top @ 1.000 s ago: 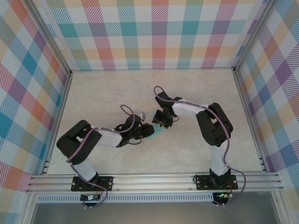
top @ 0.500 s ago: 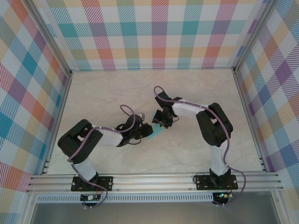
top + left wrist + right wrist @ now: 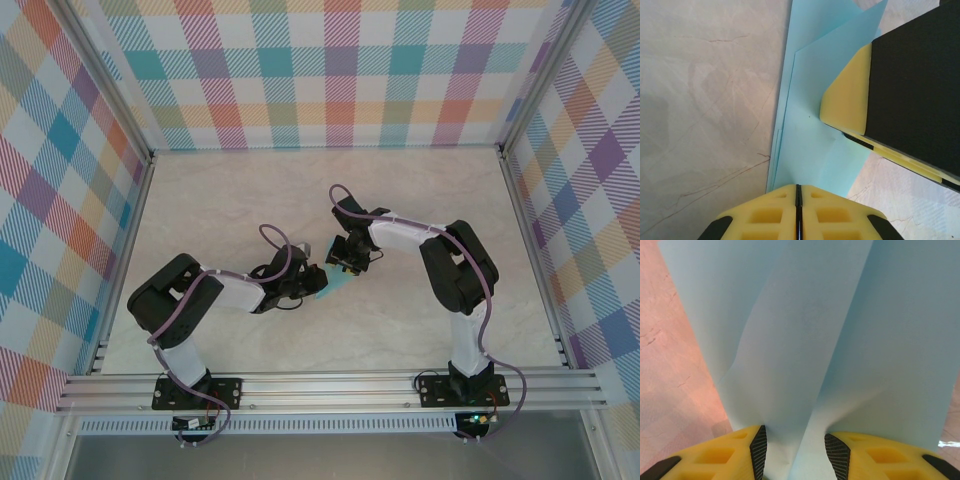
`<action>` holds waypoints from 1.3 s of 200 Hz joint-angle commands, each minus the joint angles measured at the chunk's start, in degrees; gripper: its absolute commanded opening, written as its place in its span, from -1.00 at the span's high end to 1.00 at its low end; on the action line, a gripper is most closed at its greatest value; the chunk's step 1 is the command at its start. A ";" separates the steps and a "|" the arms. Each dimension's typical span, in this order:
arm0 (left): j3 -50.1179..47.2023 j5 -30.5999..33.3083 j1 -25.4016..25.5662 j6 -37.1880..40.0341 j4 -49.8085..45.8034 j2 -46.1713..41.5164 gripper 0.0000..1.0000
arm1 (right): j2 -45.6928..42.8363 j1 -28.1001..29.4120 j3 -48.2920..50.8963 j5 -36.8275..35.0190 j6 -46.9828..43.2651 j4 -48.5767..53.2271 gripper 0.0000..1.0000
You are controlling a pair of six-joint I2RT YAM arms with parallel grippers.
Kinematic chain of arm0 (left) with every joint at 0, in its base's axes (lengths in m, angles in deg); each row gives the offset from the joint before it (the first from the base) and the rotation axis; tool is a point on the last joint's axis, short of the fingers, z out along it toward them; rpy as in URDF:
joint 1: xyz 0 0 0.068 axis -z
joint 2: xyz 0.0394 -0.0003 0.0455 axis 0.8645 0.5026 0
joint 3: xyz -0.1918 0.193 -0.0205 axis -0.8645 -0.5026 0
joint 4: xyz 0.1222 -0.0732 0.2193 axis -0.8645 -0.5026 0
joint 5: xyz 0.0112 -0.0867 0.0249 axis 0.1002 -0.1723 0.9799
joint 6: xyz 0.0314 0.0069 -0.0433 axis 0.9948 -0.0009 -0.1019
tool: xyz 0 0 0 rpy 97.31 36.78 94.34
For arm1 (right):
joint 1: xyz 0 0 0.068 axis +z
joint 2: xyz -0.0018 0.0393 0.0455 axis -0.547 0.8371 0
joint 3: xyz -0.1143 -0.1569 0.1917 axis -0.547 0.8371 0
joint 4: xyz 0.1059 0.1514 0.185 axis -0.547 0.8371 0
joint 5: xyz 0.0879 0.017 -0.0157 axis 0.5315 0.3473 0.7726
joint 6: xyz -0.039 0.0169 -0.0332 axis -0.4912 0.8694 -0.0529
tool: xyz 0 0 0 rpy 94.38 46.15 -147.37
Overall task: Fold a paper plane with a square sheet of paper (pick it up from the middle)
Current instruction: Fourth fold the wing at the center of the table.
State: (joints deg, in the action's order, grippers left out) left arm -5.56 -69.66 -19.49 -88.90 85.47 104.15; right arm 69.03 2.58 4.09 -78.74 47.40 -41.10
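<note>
The square sheet of paper (image 3: 334, 283) is light blue and lies folded into layered flaps on the marble table, between the two grippers. In the left wrist view the paper (image 3: 810, 135) shows a long straight fold at its left side. My left gripper (image 3: 798, 189) is shut, its yellow tips resting at the paper's near edge; I cannot tell whether they pinch it. In the top view the left gripper (image 3: 312, 283) sits just left of the paper. My right gripper (image 3: 795, 450) stands open, tips down on the paper (image 3: 805, 330), with a raised fold between its pads. It reaches in from above (image 3: 347, 265).
The marble tabletop (image 3: 250, 200) is walled by checked panels at the back and sides. An aluminium rail (image 3: 330, 385) runs along the near edge by the arm bases. The two arms' wrists stand close together over the middle of the table.
The left gripper's jaws have drawn fully together and the left arm has edged slightly right toward the paper. The right arm and the paper have stayed put.
</note>
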 commanded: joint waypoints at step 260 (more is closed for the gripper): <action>-0.43 -4.13 0.14 -1.83 -2.26 -3.37 0.65 | 12.30 -0.76 2.71 -14.35 -1.01 9.21 0.15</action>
State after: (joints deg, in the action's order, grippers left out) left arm -6.39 -72.32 -19.47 -90.23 86.45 100.68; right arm 71.00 3.02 1.40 -79.94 47.01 -37.82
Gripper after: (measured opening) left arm 0.175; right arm 0.426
